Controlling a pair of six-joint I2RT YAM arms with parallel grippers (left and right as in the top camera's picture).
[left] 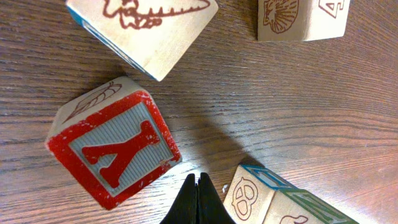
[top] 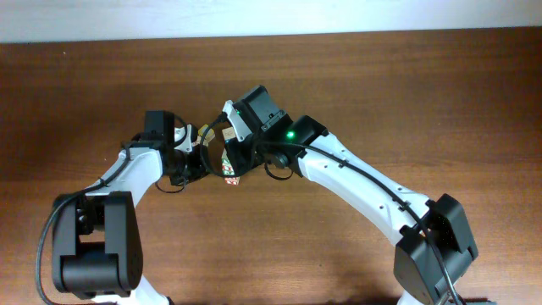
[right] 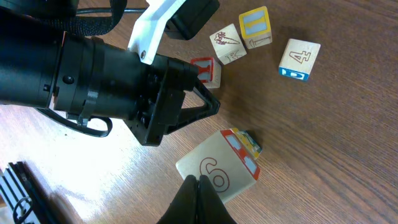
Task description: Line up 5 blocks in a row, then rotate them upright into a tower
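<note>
- Standing close together at the middle of the table (top: 440, 85), your grippers are both pressed together, holding nothing.
- Right gripper (right: 198, 190): the 6 block (right: 217, 169) lies just ahead of its tips, slightly right.
- Left gripper (left: 198, 186): tips between Y cube (left: 112, 149) and pretzel block (left: 252, 196).

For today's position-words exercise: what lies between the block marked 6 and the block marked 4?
Nothing: the right wrist view shows only bare table between the 6 block and the 4 block.
</note>
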